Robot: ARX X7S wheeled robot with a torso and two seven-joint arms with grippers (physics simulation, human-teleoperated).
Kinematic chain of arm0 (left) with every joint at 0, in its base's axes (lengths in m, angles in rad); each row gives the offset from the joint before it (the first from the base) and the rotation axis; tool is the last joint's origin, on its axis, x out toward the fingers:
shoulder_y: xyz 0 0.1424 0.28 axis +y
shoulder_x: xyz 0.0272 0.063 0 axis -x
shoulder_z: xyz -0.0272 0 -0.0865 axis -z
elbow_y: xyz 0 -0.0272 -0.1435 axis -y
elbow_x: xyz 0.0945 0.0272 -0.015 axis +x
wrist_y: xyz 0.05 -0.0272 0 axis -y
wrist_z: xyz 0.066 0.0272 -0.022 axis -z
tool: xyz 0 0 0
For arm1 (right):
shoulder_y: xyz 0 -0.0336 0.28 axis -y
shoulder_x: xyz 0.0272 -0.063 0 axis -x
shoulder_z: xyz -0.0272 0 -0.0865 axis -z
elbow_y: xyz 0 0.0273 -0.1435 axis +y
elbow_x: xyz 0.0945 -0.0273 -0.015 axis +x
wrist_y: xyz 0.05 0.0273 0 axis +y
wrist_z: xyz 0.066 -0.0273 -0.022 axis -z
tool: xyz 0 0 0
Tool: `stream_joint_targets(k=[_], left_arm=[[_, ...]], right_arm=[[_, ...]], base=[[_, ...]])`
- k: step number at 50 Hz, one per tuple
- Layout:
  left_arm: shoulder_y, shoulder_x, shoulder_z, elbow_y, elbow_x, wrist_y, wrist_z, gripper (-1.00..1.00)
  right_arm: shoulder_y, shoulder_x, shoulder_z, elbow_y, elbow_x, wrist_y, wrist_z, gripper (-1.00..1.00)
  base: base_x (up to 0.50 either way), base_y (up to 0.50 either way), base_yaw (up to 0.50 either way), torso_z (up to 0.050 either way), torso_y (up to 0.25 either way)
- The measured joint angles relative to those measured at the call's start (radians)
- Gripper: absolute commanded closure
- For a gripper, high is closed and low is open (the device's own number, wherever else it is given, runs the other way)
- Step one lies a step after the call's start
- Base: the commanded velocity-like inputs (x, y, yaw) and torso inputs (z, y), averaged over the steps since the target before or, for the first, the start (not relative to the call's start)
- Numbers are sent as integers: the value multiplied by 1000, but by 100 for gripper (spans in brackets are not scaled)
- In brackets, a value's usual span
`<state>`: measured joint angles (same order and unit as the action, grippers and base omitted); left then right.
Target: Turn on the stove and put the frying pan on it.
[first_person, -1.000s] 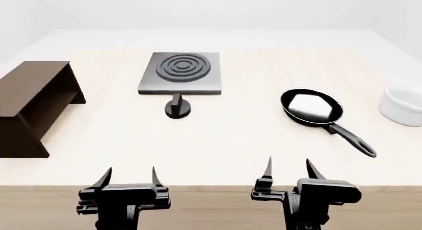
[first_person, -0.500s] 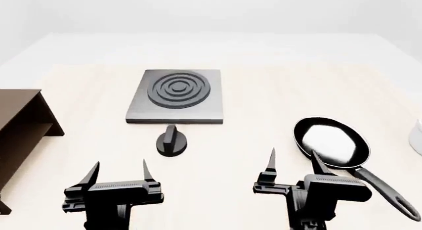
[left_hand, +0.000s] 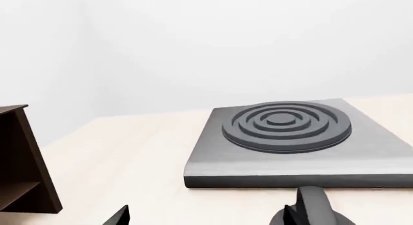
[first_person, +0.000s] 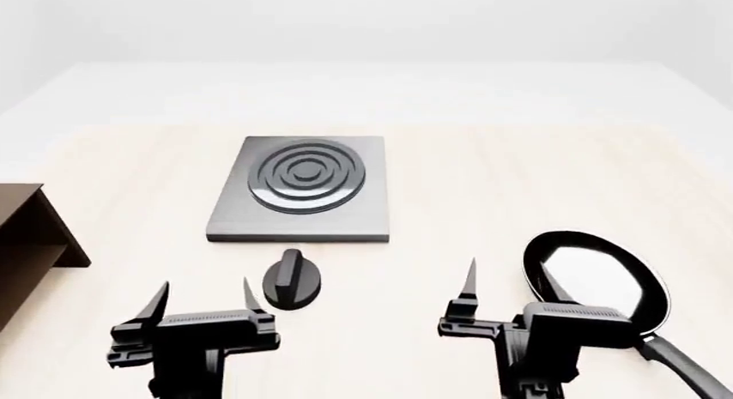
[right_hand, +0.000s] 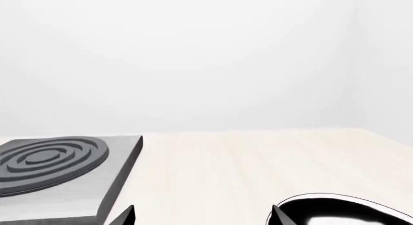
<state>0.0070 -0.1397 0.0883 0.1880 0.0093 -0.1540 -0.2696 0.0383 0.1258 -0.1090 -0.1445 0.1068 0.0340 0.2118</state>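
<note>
The stove [first_person: 300,189], a dark-grey slab with a ring burner, lies on the light wooden table ahead of my left arm; it also shows in the left wrist view [left_hand: 290,138] and the right wrist view [right_hand: 58,172]. Its black knob [first_person: 291,280] stands just before the slab, close to my left gripper's right fingertip; it also shows in the left wrist view [left_hand: 313,210]. The frying pan [first_person: 596,279] lies at the right, handle [first_person: 687,369] toward me; its rim shows in the right wrist view [right_hand: 342,213]. My left gripper [first_person: 199,298] is open and empty. My right gripper [first_person: 507,283] is open and empty, its right finger over the pan's near rim.
A brown wooden shelf [first_person: 29,236] stands at the table's left edge, also seen in the left wrist view [left_hand: 19,162]. Bare light wood table [first_person: 481,184] lies between stove and pan. White walls lie beyond.
The view has moved forward over the table: stove, knob and pan now lie nearer and lower. The white bowl has left the view. The grippers stay open.
</note>
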Motion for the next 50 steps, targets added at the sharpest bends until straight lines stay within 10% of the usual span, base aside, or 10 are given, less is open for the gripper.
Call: stream_joint_targets(k=[50], left_arm=[[-261, 12, 99, -565, 62, 148, -80, -100]], right_arm=[[3, 43, -47, 38, 35, -14, 32, -100]], base=[[0, 0, 0, 0, 0]])
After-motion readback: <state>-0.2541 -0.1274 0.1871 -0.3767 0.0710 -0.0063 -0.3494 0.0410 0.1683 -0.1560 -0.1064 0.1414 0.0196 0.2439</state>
